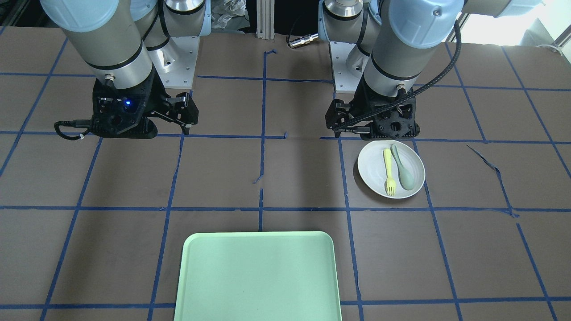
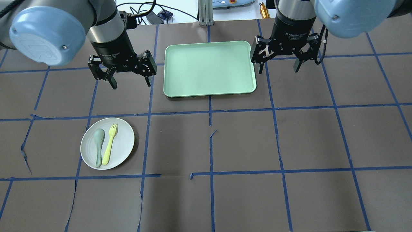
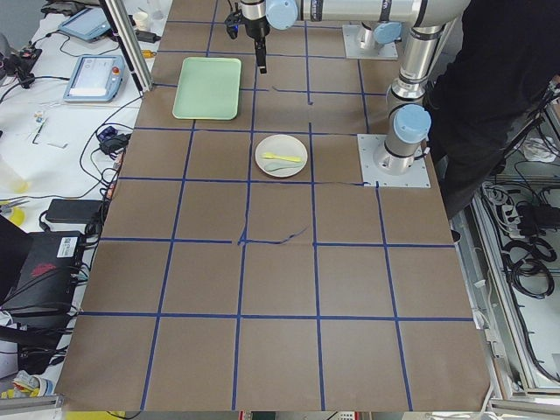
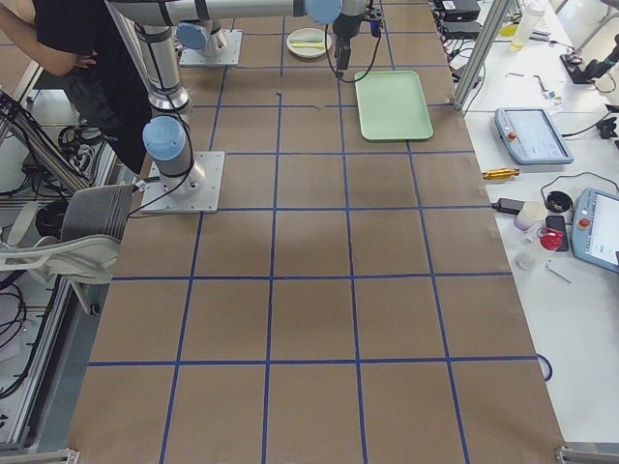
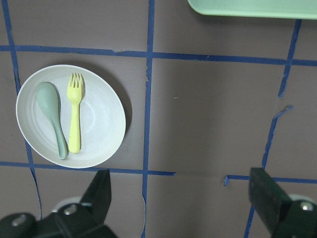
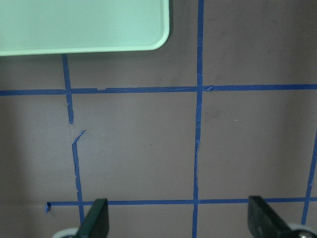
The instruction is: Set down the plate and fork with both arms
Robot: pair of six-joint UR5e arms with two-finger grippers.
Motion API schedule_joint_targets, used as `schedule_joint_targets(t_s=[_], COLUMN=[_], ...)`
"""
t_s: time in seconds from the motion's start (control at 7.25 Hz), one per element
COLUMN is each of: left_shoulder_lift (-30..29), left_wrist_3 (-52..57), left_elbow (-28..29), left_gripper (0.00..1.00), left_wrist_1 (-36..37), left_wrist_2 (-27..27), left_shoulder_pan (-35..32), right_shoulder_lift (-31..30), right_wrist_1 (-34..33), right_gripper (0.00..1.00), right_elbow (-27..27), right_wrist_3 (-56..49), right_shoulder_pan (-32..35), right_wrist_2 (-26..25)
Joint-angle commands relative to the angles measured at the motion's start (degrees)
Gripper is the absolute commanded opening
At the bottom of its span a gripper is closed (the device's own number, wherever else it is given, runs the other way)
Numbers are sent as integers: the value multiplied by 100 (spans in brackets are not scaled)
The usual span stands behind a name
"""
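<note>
The white plate [image 2: 125, 141] lies on the table on my left side, with the pale-yellow fork [image 2: 109, 146] and a grey-green spoon [image 2: 98, 145] side by side on it. The left wrist view shows the plate [image 5: 101, 124] and the fork [image 5: 75, 119] below and to the left. My left gripper [image 2: 131, 84] is open and empty, hovering above the table beside the plate. My right gripper [image 2: 278, 71] is open and empty, hovering just right of the tray. In the front view the fork [image 1: 389, 171] lies left of the spoon [image 1: 403, 169].
A mint-green rectangular tray [image 2: 209, 67] lies between the two grippers at the far middle; its corner shows in the right wrist view [image 6: 79, 25]. Blue tape lines grid the brown table. A person in black [image 3: 507, 87] stands by the robot bases.
</note>
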Motion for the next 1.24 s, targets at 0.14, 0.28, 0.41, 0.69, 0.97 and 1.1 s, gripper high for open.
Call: schedule_joint_targets(t_s=[0.14, 0.28, 0.41, 0.69, 0.97, 1.1], left_shoulder_lift=[17, 44, 9, 35, -35, -26], left_wrist_3=[1, -7, -7, 71, 72, 89], left_elbow=[-1, 8, -1, 17, 8, 34], left_gripper=[100, 100, 100, 100, 100, 100], left_wrist_1=[0, 0, 0, 18, 87, 88], left_wrist_2=[7, 7, 7, 7, -19, -11], left_shoulder_pan=[0, -9, -18, -18, -9, -9], right_shoulder_lift=[-1, -1, -1, -1, 69, 43], right_wrist_1=[-14, -23, -58, -23, -49, -23], right_gripper=[100, 100, 100, 100, 100, 100], right_elbow=[0, 0, -9, -9, -9, -9], right_wrist_3=[0, 0, 0, 9, 0, 0], right_shoulder_pan=[-2, -2, -2, -11, -37, -37], right_wrist_2=[0, -8, 61, 27, 79, 53])
